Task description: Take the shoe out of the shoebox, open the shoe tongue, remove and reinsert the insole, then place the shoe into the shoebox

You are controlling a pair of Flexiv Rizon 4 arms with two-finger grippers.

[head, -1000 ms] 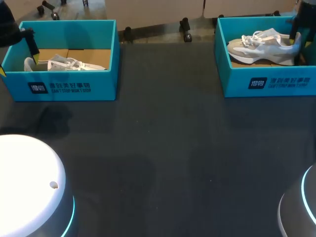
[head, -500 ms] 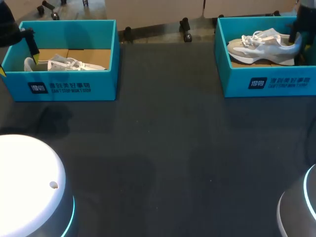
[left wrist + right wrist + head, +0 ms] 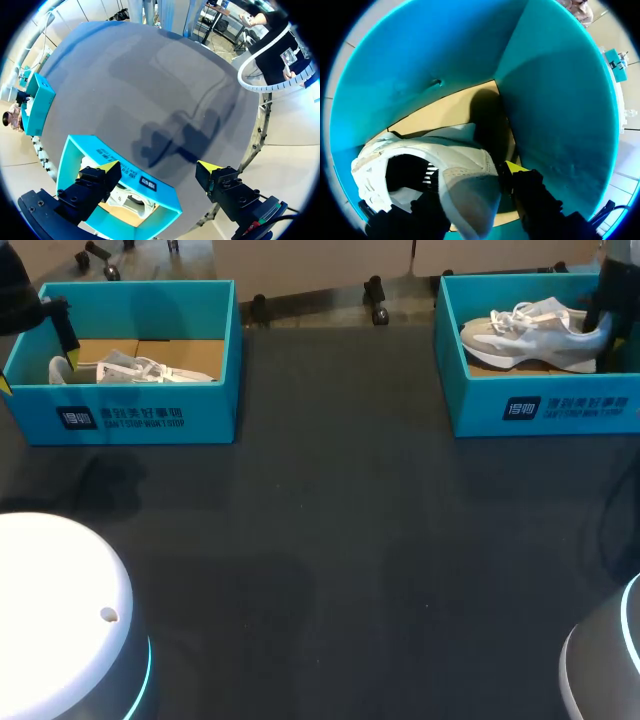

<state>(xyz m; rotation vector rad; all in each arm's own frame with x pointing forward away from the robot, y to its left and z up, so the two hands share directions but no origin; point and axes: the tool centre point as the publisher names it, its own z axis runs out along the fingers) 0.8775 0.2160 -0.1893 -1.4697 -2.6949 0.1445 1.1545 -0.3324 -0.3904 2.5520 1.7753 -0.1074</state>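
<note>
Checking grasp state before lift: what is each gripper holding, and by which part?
Right gripper is shut on the shoe at its heel. Left gripper is open, holding nothing.

Matt teal cardboard shoebox (image 3: 540, 405), smooth white-grey shoe (image 3: 535, 340), matt dark table (image 3: 340, 540)

A dark grey matte tabletop (image 3: 340, 540) carries an open-topped teal cardboard shoebox (image 3: 140, 418) near its far left corner and a second teal cardboard shoebox (image 3: 540, 408) near its far right corner. The two stand well apart, each with a printed long wall facing the near side.
</note>
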